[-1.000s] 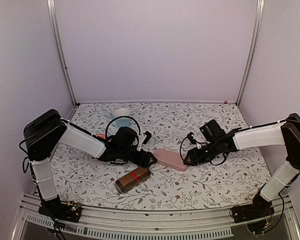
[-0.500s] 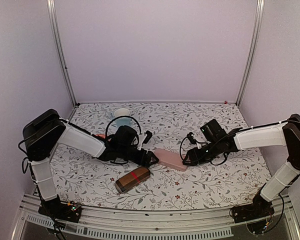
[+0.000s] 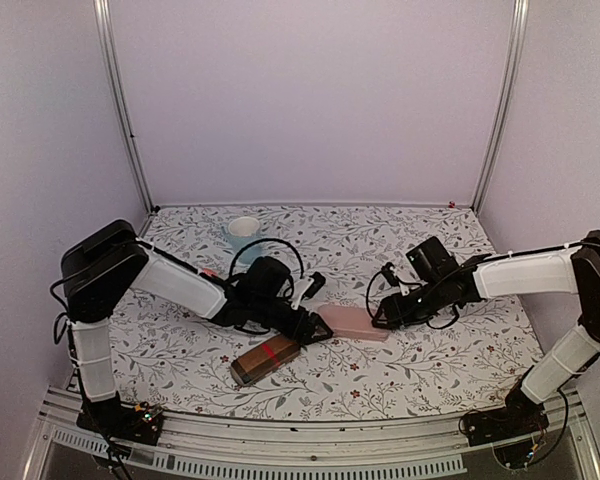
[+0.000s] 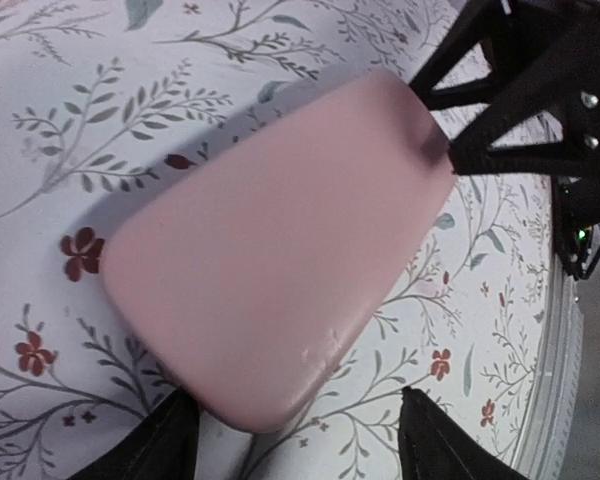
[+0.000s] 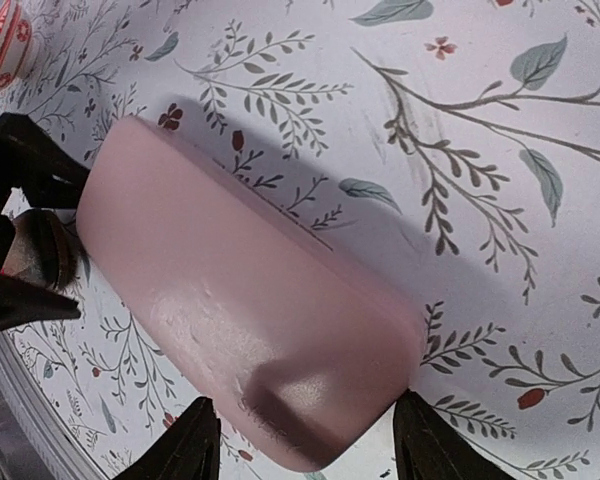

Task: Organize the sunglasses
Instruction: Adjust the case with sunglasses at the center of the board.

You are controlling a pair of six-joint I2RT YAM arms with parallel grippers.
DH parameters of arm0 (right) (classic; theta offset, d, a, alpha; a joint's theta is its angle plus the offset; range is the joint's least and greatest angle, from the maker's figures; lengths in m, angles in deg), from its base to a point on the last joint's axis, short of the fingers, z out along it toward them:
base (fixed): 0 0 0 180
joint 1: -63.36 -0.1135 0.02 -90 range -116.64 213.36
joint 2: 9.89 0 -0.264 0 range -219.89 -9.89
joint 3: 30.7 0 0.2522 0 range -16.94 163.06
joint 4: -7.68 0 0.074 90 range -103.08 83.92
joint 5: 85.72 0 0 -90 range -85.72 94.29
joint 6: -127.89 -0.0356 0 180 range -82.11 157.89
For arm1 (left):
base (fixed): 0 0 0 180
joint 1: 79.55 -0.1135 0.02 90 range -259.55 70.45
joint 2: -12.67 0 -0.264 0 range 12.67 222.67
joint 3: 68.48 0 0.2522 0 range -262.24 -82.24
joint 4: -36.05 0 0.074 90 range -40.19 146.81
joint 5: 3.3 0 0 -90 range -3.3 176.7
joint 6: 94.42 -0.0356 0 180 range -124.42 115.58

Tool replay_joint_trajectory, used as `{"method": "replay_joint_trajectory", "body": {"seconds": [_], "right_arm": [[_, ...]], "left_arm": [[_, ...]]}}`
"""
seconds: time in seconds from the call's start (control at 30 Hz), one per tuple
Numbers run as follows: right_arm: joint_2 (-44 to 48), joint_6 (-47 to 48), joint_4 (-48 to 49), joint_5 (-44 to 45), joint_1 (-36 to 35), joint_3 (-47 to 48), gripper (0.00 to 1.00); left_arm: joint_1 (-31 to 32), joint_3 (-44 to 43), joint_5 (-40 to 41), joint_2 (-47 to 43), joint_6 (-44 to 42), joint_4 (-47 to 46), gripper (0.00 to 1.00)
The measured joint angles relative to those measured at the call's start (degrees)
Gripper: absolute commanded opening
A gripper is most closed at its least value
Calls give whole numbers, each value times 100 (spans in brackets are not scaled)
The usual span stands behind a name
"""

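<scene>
The left gripper (image 3: 318, 332) has slid rightward over the floral-printed table (image 3: 430, 370), and the smooth pink oblong case (image 3: 358, 322) lies a little further right than before, with an arm at each of its ends. The left gripper's jaws stand apart astride the case's left end, one fingertip (image 4: 165, 445) at its edge and the other clear of it. The right gripper (image 3: 380, 318) straddles the opposite end with its fingertips (image 5: 185, 445) close against both sides, though whether it clamps cannot be told. A brown oblong case with a red band (image 3: 266, 359) lies nearer the bases, and neither pair of sunglasses can be made out in any view.
</scene>
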Motion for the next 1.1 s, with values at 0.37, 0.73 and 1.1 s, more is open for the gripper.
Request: {"method": "replay_joint_trajectory", "body": {"seconds": [0.37,0.73,1.1], "right_arm": [[334,37,-579,850,170,138,62],[520,39,-850,1589,168,315,63],[1416,153,-743,1799,240,332,94]], "left_arm": [[671,-527,-1303,219,-706,297,68],[887,-756,-1080,66,-1405,855,72],[546,190,1558,-1821,-1150,970,84]]}}
